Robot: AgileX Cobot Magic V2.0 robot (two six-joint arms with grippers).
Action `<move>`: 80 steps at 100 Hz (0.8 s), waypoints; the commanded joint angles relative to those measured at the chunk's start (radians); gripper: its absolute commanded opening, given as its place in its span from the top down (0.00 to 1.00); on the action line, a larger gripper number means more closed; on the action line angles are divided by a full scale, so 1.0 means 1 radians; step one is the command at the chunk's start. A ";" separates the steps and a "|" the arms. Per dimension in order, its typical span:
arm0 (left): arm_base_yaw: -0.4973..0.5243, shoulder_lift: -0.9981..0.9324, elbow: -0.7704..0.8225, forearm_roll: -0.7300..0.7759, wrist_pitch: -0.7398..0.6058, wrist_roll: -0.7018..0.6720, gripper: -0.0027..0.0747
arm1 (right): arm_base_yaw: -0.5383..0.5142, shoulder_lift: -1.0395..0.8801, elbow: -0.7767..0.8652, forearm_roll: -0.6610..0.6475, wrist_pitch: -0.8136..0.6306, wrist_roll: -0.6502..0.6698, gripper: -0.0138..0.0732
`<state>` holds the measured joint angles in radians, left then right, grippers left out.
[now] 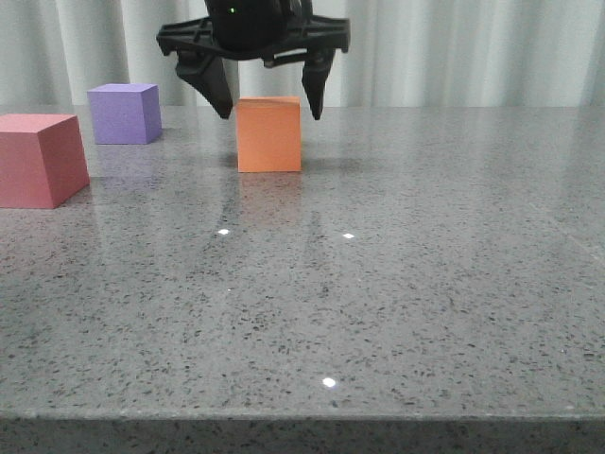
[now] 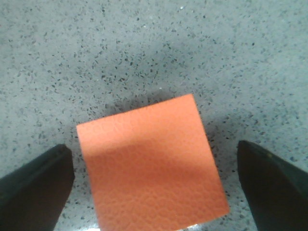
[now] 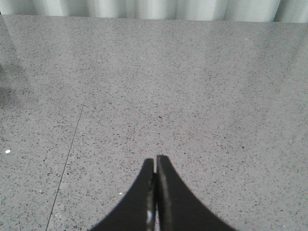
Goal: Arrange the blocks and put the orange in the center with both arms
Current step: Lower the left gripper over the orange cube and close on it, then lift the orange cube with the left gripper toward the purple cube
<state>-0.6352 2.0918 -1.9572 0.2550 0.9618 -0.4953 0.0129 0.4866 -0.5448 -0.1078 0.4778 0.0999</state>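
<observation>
The orange cube (image 1: 269, 134) stands on the grey speckled table (image 1: 378, 284), near the middle at the back. My left gripper (image 1: 269, 106) hangs open just above it, one finger on each side of its top edge, not touching. In the left wrist view the orange cube (image 2: 151, 166) lies between the two dark fingers (image 2: 33, 185), with a gap on both sides. The purple cube (image 1: 124, 113) is at the back left. The pinkish-red cube (image 1: 40, 159) is at the far left. My right gripper (image 3: 155, 161) is shut and empty over bare table; it does not show in the front view.
Pale curtains (image 1: 454, 47) hang behind the table's far edge. The table's front edge (image 1: 302, 414) runs across the bottom of the front view. A thin seam line (image 3: 67, 159) crosses the tabletop in the right wrist view.
</observation>
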 commanded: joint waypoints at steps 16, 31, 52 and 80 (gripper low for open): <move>-0.006 -0.036 -0.034 0.015 -0.024 -0.011 0.22 | -0.005 0.000 -0.027 -0.005 -0.074 -0.006 0.92; -0.006 -0.036 -0.038 0.015 -0.017 -0.011 0.51 | -0.005 0.000 -0.027 -0.005 -0.074 -0.006 0.92; -0.006 -0.078 -0.059 0.019 0.010 0.005 0.66 | -0.005 0.000 -0.027 -0.005 -0.074 -0.006 0.92; 0.023 -0.210 -0.069 0.033 0.059 0.119 0.65 | -0.005 0.000 -0.027 -0.005 -0.074 -0.006 0.92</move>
<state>-0.6289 1.9824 -1.9892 0.2684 1.0411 -0.4079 0.0129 0.4844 -0.5448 -0.1078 0.4778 0.0999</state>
